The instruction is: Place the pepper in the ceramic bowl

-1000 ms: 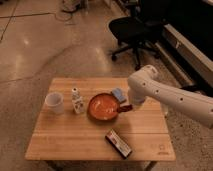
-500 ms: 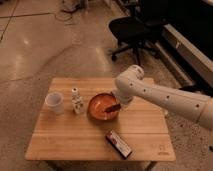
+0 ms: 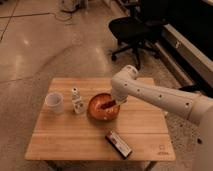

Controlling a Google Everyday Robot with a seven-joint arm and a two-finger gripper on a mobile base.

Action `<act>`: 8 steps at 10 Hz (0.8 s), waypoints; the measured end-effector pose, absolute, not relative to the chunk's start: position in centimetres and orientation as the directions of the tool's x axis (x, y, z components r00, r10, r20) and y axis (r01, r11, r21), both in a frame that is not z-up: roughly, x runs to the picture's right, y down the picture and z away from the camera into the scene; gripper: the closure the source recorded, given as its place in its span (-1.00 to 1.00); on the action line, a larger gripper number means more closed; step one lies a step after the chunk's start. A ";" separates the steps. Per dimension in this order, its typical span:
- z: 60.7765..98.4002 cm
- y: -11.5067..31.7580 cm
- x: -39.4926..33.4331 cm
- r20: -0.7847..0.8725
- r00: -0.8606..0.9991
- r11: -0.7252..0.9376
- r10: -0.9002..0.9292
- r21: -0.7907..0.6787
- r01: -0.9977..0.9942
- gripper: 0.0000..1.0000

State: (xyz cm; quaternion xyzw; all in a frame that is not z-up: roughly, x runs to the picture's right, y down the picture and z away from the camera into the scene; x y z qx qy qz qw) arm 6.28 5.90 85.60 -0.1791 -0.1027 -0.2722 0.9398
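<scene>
One wooden table (image 3: 75, 137) stands on a shiny gray floor (image 3: 40, 45). The table top is pale wood, and its legs are cut off at the bottom edge. Behind the table is a black office chair (image 3: 131, 29) on wheels. A long dark counter (image 3: 192, 42) runs along the right side of the room and is hard to make out.

On the table, the ceramic bowl (image 3: 97, 112) sits near the middle. It is round and orange-red. The pepper (image 3: 107, 104) is a small dark red strip over the inside of the bowl, toward its right side. The white robot arm (image 3: 160, 95) reaches in from the right, and its far end runs out of the picture. The gripper (image 3: 117, 101) is at the right rim of the bowl, right by the end of the pepper. It blurs into the bowl's edge, so I cannot tell how it is set or if it holds the pepper.

Left of the bowl, just beside it, stands a small white bottle (image 3: 76, 100). Farther left is a see-through white cup (image 3: 54, 102). A flat red-and-white box (image 3: 119, 144) lies near the front edge.
</scene>
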 end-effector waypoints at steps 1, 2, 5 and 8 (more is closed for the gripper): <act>86.4 5.9 6.2 0.285 0.831 0.790 -0.477 -0.276 0.548 -0.09; 86.6 5.9 6.0 0.287 0.831 0.790 -0.477 -0.274 0.548 -0.24; 86.6 5.9 6.2 0.285 0.833 0.792 -0.475 -0.275 0.546 -0.33; 86.6 5.9 6.1 0.287 0.831 0.791 -0.476 -0.274 0.548 -0.33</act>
